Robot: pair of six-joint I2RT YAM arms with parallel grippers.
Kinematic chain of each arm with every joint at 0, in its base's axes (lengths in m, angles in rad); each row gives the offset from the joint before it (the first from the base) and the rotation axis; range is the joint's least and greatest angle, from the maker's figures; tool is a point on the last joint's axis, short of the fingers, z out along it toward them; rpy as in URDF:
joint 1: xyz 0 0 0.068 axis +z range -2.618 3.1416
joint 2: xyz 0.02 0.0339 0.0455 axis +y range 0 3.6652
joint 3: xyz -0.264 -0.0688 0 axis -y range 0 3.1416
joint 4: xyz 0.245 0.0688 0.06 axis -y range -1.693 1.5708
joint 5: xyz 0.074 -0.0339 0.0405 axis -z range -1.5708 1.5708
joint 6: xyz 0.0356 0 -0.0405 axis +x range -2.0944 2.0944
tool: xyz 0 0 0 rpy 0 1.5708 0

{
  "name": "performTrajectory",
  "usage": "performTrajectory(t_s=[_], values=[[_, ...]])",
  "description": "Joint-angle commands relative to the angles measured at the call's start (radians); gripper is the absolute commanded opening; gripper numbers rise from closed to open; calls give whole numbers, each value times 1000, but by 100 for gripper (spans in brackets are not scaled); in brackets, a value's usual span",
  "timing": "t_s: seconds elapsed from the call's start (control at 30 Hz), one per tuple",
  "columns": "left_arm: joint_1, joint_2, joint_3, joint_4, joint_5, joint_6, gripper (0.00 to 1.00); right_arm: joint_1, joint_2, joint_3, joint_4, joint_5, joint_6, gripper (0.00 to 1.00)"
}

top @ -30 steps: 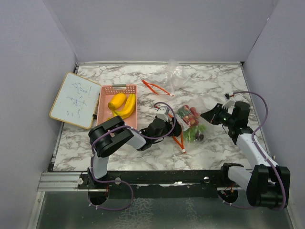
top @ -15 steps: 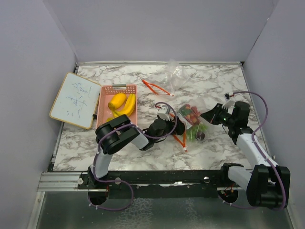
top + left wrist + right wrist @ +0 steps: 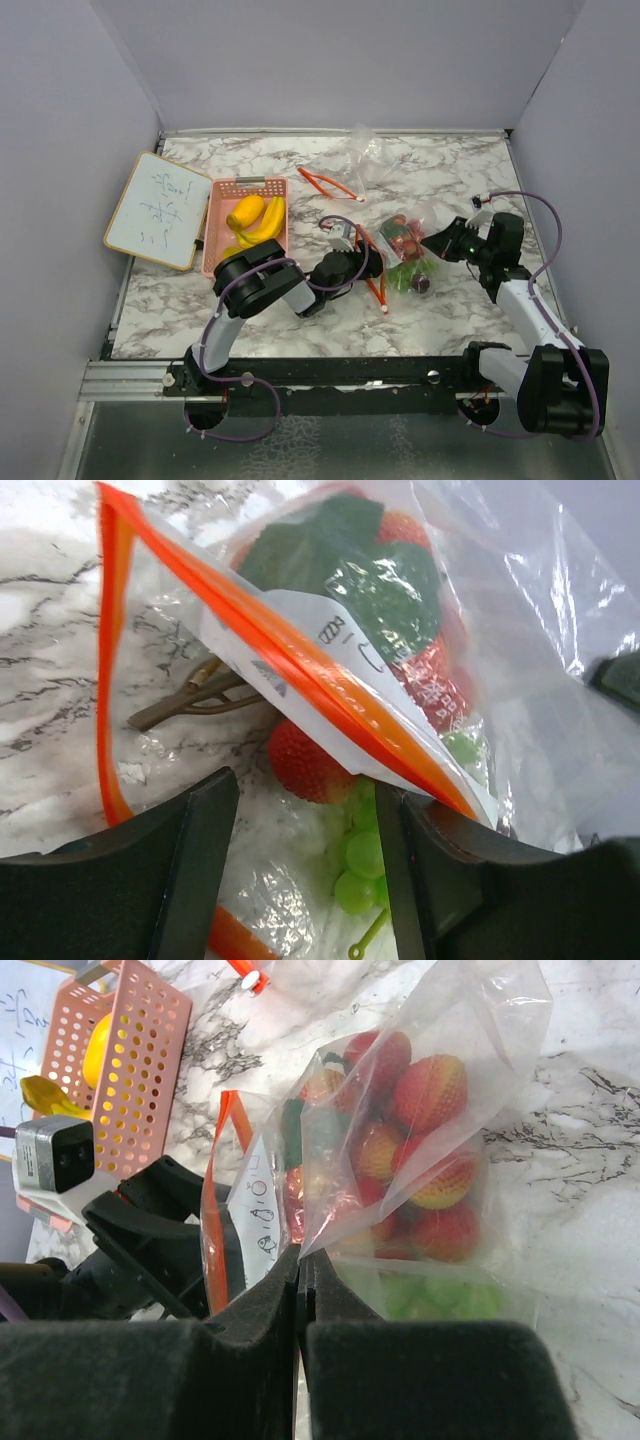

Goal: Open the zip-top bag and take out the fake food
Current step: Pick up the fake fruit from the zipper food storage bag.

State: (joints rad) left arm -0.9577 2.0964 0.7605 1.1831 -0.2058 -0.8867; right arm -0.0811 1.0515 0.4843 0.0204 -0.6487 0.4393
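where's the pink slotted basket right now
Top view: the pink slotted plastic basket sits left of centre, just right of the white dry-erase board.

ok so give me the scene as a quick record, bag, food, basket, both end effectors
bag: zip-top bag, orange mouth partly open
in bag: lychees, green pieces
out of bag: yellow pieces, in the pink basket
left end effector: open, at the bag's mouth
right end effector: shut on the bag's plastic
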Motion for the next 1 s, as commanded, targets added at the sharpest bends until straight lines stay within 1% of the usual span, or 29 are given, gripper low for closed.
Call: performTrajectory(t_s=[0.0, 0.07, 0.17, 0.2, 0.23, 0.3, 0.37, 0.57, 0.7, 0.77, 0.9, 0.97], values=[[7, 58, 30, 62, -82, -94, 60, -5, -13, 22, -11, -18, -23, 2], [15, 73, 17, 141, -58, -115, 65, -5, -9, 14, -2, -22, -23, 2], [24, 88, -13, 233, -53, -171, 81, -5, 4, 12, 8, -25, -24, 2], [29, 95, -19, 257, -49, -193, 85, -5, 7, 13, 12, -26, -22, 2], [36, 104, -21, 280, -41, -213, 85, -5, 11, 11, 15, -27, -21, 2], [49, 126, -6, 304, -6, -238, 85, -5, 15, 10, 23, -30, -19, 2], [58, 139, 21, 278, 19, -252, 83, -5, 20, 9, 25, -30, -19, 2], [47, 145, 82, 155, 53, -236, 80, -5, 25, 11, 29, -27, -20, 2], [27, 135, 137, -9, 52, -177, 79, -5, 33, 10, 35, -29, -19, 2], [16, 135, 152, -65, 33, -147, 78, -5, 32, 11, 33, -27, -20, 2], [13, 166, 174, -91, 34, -139, 72, -6, 34, 11, 34, -25, -21, 2], [13, 175, 194, -126, 34, -126, 71, -5, 35, 10, 33, -26, -23, 2]])
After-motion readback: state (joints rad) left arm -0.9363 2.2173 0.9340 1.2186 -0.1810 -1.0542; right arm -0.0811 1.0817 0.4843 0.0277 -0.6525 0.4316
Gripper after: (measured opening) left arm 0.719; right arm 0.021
